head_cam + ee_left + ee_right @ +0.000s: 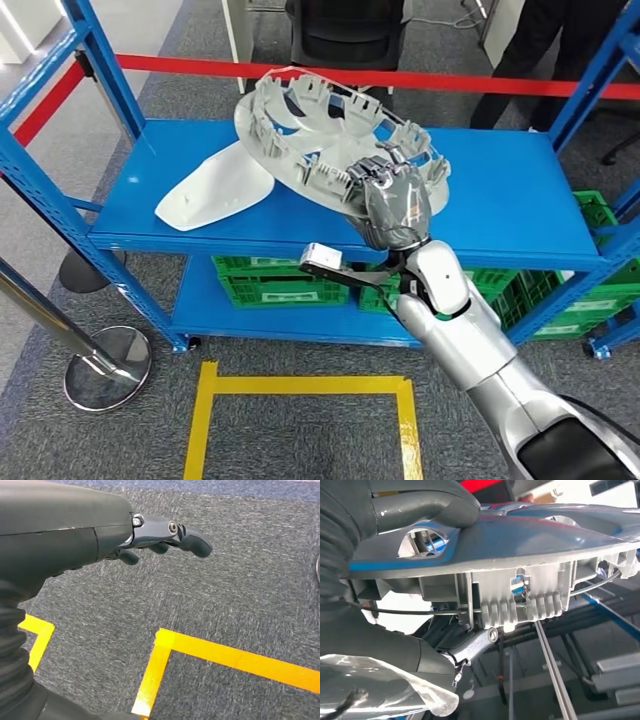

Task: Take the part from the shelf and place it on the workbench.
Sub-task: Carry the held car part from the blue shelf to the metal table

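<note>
- The blue shelf [498, 190] spans the scene; its top board carries the parts, and green crates [264, 280] sit on its lower board.
- Grey carpet floor [302, 440] lies near the robot, marked with a yellow tape rectangle [302, 385].
- A red barrier tape [453, 82] runs across behind the shelf, and a person's dark legs [543, 50] stand at the far right.
- The part [317, 135], a large round grey plastic frame with ribs and open cut-outs, is tilted over the top board, its near right edge raised.
- A smooth white cover [215, 190] lies flat on the board, just left of the part and partly under it.
- The right hand [392, 205] grips the part's near rim; the right wrist view shows the fingers over the rim and thumb [471, 647] beneath it.
- The left hand [162, 535] hangs over the carpet, fingers slightly bent, holding nothing.
</note>
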Motion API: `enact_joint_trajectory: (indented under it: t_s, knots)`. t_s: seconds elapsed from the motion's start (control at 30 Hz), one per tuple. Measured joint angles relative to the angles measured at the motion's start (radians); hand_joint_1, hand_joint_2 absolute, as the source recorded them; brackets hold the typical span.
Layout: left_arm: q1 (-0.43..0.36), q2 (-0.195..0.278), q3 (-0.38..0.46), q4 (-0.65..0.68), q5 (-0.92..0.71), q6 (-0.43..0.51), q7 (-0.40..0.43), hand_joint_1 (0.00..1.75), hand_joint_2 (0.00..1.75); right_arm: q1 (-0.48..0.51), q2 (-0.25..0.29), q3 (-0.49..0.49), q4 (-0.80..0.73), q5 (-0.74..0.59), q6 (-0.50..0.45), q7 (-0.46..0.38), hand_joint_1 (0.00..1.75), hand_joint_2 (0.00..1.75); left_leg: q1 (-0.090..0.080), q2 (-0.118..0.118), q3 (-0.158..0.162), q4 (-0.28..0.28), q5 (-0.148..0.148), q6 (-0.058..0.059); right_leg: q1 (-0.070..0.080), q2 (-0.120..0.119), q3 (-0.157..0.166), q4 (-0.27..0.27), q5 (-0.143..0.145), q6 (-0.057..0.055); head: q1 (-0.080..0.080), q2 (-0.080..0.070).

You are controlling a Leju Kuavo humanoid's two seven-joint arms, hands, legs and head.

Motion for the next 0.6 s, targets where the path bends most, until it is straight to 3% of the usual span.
enact_joint_trajectory:
  t_s: [0.07, 0.1, 0.17, 0.23, 0.27, 0.3, 0.33, 0.37, 0.4, 0.47, 0.53, 0.6]
  knots:
    - [0.001, 0.001, 0.002, 0.0, 0.003, -0.005, -0.002, 0.0, 1.75, -0.006, 0.004, 0.002, 0.002, 0.002, 0.0, -0.001, 1.75, 1.75, 0.0, 0.0, -0.009, 0.001, 0.013, -0.011, 0.0, -0.001, -0.006, -0.01, 0.005, -0.007, 0.0, 0.0]
    - [0.001, 0.001, 0.003, 0.0, 0.006, -0.009, -0.004, 0.0, 1.75, -0.01, 0.006, 0.002, 0.004, 0.003, 0.002, -0.001, 1.75, 1.75, 0.001, 0.0, -0.015, 0.006, 0.005, -0.017, -0.001, -0.002, -0.013, -0.011, 0.013, -0.015, -0.001, 0.0]
    - [0.001, 0.002, 0.005, 0.0, 0.011, -0.014, -0.007, 0.0, 1.75, -0.023, 0.01, 0.004, 0.006, 0.006, 0.008, 0.0, 1.75, 1.75, 0.004, 0.001, -0.036, 0.065, -0.062, -0.031, -0.006, -0.005, -0.034, -0.012, 0.034, -0.031, -0.004, 0.0]
    - [0.0, 0.002, 0.006, 0.0, 0.012, -0.015, -0.007, 0.0, 1.75, -0.037, 0.015, 0.007, 0.008, 0.007, 0.017, 0.0, 1.75, 1.75, 0.009, 0.001, -0.065, 0.19, -0.156, -0.043, -0.004, -0.006, -0.056, -0.01, 0.054, -0.038, -0.007, 0.0]
    - [-0.001, 0.001, 0.006, 0.0, 0.011, -0.015, -0.005, 0.0, 1.75, -0.043, 0.016, 0.008, 0.01, 0.007, 0.021, 0.0, 1.75, 1.75, 0.011, 0.001, -0.073, 0.248, -0.183, -0.047, -0.003, -0.007, -0.068, -0.008, 0.063, -0.038, -0.007, 0.0]
    - [-0.002, 0.001, 0.006, 0.0, 0.01, -0.015, -0.003, 0.0, 1.75, -0.047, 0.016, 0.01, 0.012, 0.005, 0.025, 0.0, 1.75, 1.75, 0.013, 0.002, -0.069, 0.28, -0.187, -0.049, -0.003, -0.008, -0.08, -0.006, 0.071, -0.037, -0.007, 0.0]
    - [-0.003, 0.001, 0.006, 0.0, 0.009, -0.016, 0.0, 0.0, 1.75, -0.051, 0.017, 0.011, 0.014, 0.003, 0.028, 0.0, 1.75, 1.75, 0.014, 0.002, -0.049, 0.277, -0.172, -0.05, -0.002, -0.009, -0.091, -0.004, 0.079, -0.037, -0.007, 0.0]
    - [-0.003, 0.002, 0.006, 0.0, 0.009, -0.017, 0.003, 0.0, 1.75, -0.054, 0.017, 0.013, 0.016, -0.001, 0.031, 0.0, 1.75, 1.75, 0.015, 0.002, -0.013, 0.237, -0.147, -0.049, -0.002, -0.01, -0.102, -0.002, 0.086, -0.035, -0.007, 0.0]
    - [-0.004, 0.003, 0.006, 0.0, 0.009, -0.02, 0.004, 0.0, 1.75, -0.057, 0.018, 0.015, 0.018, -0.004, 0.033, 0.0, 1.75, 1.75, 0.015, 0.002, 0.036, 0.171, -0.125, -0.046, -0.002, -0.011, -0.111, 0.0, 0.093, -0.033, -0.007, 0.0]
    - [-0.005, 0.005, 0.006, 0.0, 0.009, -0.026, 0.004, 0.0, 1.75, -0.064, 0.019, 0.018, 0.02, -0.011, 0.036, 0.0, 1.75, 1.75, 0.013, 0.001, 0.122, 0.036, -0.115, -0.038, 0.0, -0.011, -0.126, 0.001, 0.108, -0.023, -0.006, 0.0]
    - [-0.007, 0.006, 0.006, 0.0, 0.009, -0.03, 0.004, 0.0, 1.75, -0.073, 0.02, 0.02, 0.024, -0.015, 0.038, -0.001, 1.75, 1.75, 0.007, 0.0, 0.145, -0.02, -0.121, -0.026, 0.001, -0.012, -0.135, -0.003, 0.126, -0.01, -0.006, 0.0]
    - [-0.006, 0.006, 0.006, 0.0, 0.007, -0.032, 0.004, 0.0, 1.75, -0.08, 0.022, 0.023, 0.031, -0.018, 0.042, -0.003, 1.75, 1.75, 0.006, 0.002, 0.132, -0.028, -0.104, -0.01, -0.002, -0.011, -0.144, -0.005, 0.132, 0.003, -0.005, 0.0]
